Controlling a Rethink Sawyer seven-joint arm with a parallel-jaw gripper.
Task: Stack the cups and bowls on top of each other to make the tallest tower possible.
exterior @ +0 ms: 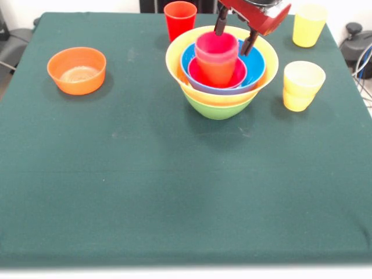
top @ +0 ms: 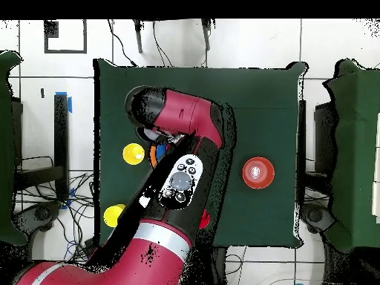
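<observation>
The tower stands at the table's far middle: a green bowl (exterior: pixel 218 108) as base, then the very large yellow bowl (exterior: pixel 174 58), a blue bowl (exterior: pixel 257 65) and a magenta-pink bowl (exterior: pixel 233 77). A magenta-pink cup (exterior: pixel 216 45) sits in an orange cup (exterior: pixel 218 73) at its centre. My gripper (exterior: pixel 236 32) is open and empty, just above and behind the pink cup, one finger to each side of its rim. In the overhead view my arm (top: pixel 185 178) hides most of the tower. An orange bowl (exterior: pixel 77 70) sits alone at the left.
A red cup (exterior: pixel 180 19) stands behind the tower. A yellow cup (exterior: pixel 308 24) is at the far right. Two stacked yellow cups (exterior: pixel 301 85) stand right of the tower. In the overhead view the orange bowl (top: pixel 257 172) and the yellow cups (top: pixel 133 154) (top: pixel 114 215) show.
</observation>
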